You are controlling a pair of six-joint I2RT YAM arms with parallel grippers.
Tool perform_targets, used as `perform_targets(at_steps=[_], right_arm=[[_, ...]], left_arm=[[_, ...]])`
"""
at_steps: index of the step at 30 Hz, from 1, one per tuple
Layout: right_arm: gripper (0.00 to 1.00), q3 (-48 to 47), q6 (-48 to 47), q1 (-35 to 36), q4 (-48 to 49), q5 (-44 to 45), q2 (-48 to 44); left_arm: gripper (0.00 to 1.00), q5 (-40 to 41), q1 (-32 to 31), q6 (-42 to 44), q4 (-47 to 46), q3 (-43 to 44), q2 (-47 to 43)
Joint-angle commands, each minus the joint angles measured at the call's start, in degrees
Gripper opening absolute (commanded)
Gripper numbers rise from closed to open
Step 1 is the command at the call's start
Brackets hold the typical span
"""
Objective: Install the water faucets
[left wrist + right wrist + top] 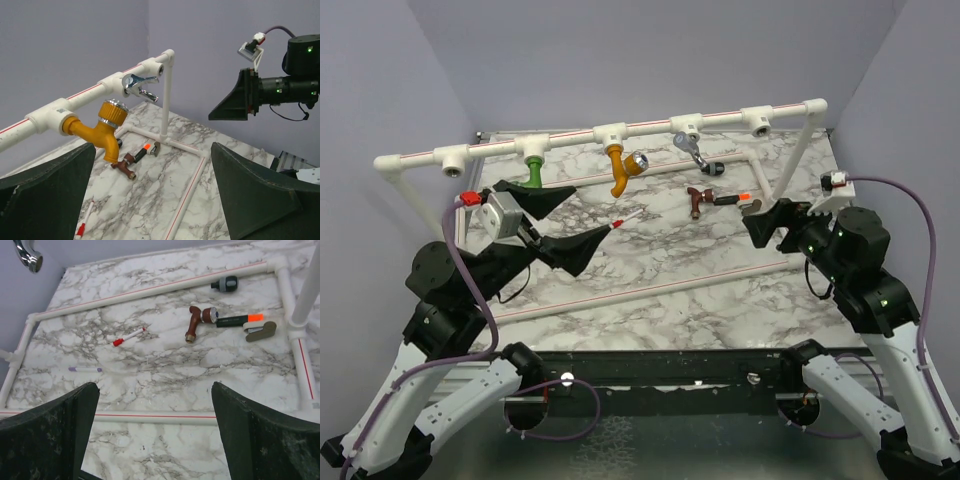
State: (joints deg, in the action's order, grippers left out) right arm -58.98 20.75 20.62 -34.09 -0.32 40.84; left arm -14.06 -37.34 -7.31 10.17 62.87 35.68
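The light is bright and even, and it seems to come from above. The marble table (720, 290) looks white and clear, with only soft, faint shadows near the white pipe (650, 125). A small shine sits on the silver-grey faucet (134, 81). In both wrist views the black fingers (45, 440) close to the camera look a bit blurry. Far things look sharp.

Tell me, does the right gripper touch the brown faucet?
Apart. The right wrist view shows bare table between the open right gripper and the brown faucet.
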Motion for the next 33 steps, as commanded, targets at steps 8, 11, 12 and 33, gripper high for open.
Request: perform_targets(at_steps=[8, 11, 12, 33], right_arm=[[1.00, -1.1, -5.6, 0.1, 0.9, 5.4, 2.3], [1.00, 1.1, -6.3, 0.1, 2.8, 7.2, 2.5], [1.00, 1.8, -6.4, 0.1, 3.7, 7.8, 2.6], [0.77, 13.5, 0.6, 0.1, 26.3, 6.0, 17.6]], left_arm=[[0.99, 5.2, 0.1, 3.1, -7.2, -7.6, -1.5], [0.99, 5.2, 0.1, 2.3, -8.5, -9.4, -1.5], [0.99, 5.2, 0.1, 2.1, -8.5, -9.7, -1.4], [0.99, 7.0, 0.4, 0.9, -7.9, -15.0, -2.8]])
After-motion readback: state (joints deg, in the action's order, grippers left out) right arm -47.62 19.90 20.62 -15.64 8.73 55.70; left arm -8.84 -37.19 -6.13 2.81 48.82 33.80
